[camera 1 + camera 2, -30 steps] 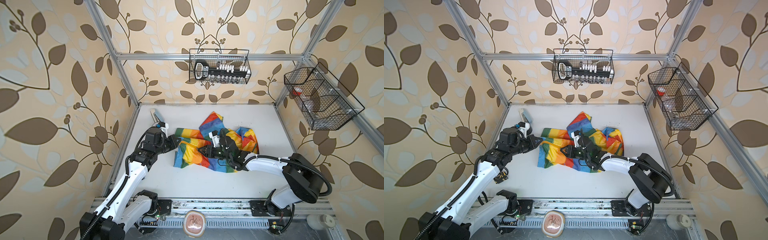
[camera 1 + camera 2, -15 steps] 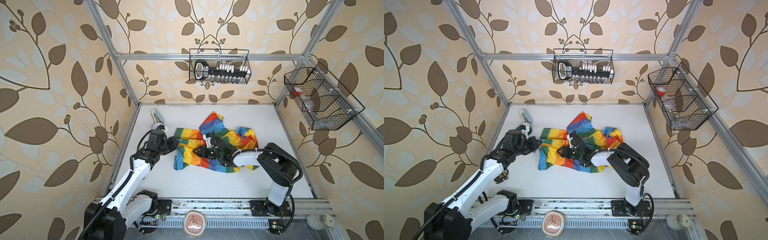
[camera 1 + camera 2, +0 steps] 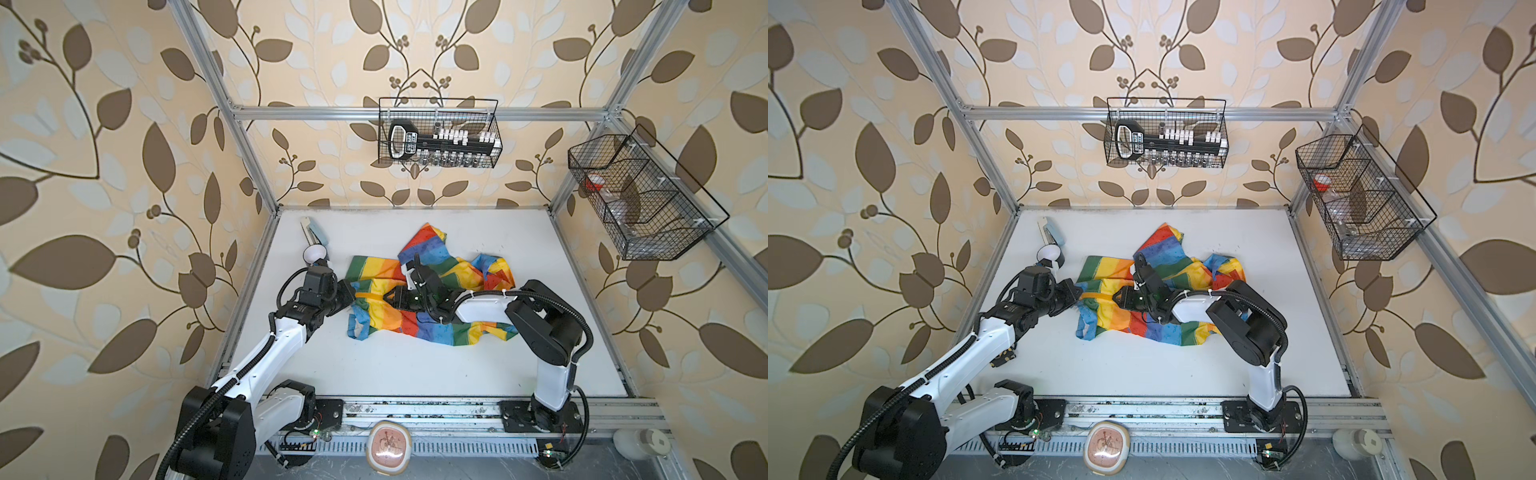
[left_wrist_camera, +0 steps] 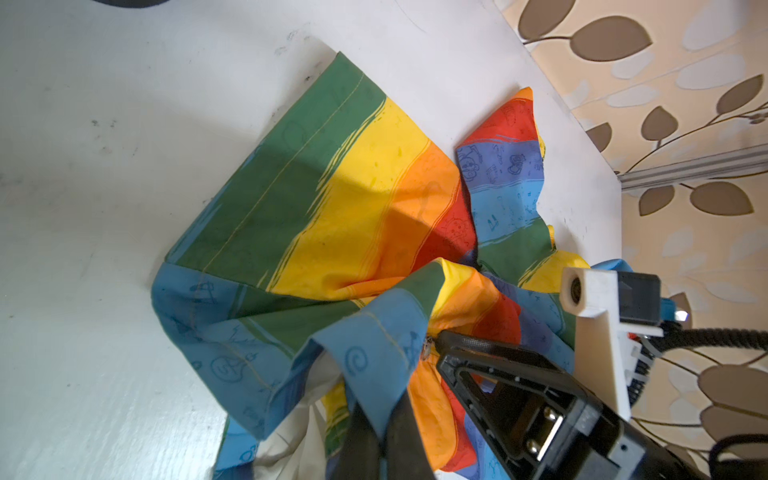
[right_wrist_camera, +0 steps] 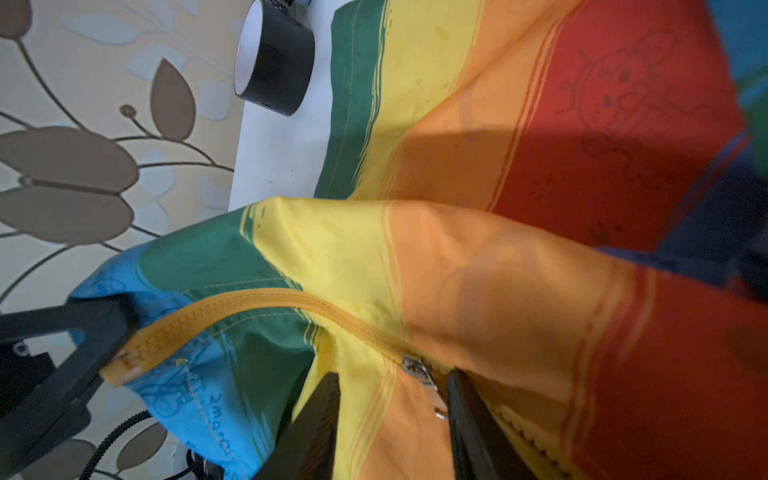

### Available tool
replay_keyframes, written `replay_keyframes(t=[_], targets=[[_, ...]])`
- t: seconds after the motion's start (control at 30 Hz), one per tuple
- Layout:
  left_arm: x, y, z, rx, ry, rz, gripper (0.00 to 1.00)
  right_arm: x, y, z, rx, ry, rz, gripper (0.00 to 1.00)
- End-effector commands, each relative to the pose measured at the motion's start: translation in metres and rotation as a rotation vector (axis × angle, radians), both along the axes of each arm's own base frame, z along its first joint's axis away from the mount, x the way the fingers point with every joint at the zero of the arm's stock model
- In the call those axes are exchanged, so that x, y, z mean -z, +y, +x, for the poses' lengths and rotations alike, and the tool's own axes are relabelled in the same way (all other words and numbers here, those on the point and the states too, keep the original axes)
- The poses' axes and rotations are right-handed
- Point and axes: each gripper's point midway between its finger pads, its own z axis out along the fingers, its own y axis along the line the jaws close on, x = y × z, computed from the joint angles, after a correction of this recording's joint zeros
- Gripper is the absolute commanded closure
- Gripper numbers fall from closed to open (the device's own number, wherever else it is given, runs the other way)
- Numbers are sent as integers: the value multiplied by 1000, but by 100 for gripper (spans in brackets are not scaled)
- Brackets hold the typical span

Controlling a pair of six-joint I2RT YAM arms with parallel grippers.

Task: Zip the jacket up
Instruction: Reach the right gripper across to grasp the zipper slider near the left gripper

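The left arm reaches up from the near-left corner, forearm slanting toward the middle and wrist turned inward. Its left claw (image 3: 348, 293) is clamped on the jacket's blue bottom corner, right at the end of the orange zipper (image 5: 249, 305). The right arm stands upright at the near-right rail, bends sharply at the elbow, and runs its forearm low and leftward over the cloth. That puts the right claw (image 5: 394, 374) at the jacket's middle, facing the left one. Its jaws stand partly apart, one on each side of the zipper line, with the metal zipper pull (image 5: 420, 370) just beside one finger. I cannot tell whether any cloth is pinched. The jacket (image 3: 374, 270) lies crumpled at the centre of the tabletop (image 3: 415, 365), with one rainbow part folded toward the back wall and the stretch between the two claws lifted into a ridge. A black cup (image 3: 314, 254) sits just behind the left wrist, close to the left frame edge, so that side is tight. Bare white surface lies between the jacket and the near rail, and more to the right and behind.
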Motion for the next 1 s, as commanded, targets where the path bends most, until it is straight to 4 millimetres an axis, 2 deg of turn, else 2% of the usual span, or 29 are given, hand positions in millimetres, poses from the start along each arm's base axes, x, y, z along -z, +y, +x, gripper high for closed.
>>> replay_keyframes(t=[0.0,0.13,0.4,0.73,0.8,0.93,0.97], targets=[[-8,6,9,-43,-49,-11,100,26,-6,-4,6,40,-98,58],[-7,6,9,-48,-47,-16,100,31,1,-8,-19,39,-160,62],[-4,3,9,-45,-45,-34,100,44,-1,-7,-21,44,-257,66],[-3,3,4,-42,-41,-36,100,60,-1,-1,-15,61,-313,82],[-4,4,4,-43,-43,-37,100,63,-2,-1,-14,66,-321,90],[-6,4,4,-43,-46,-38,100,57,-4,0,-7,60,-316,100],[-6,4,4,-44,-45,-38,100,54,-3,0,-7,56,-309,100]])
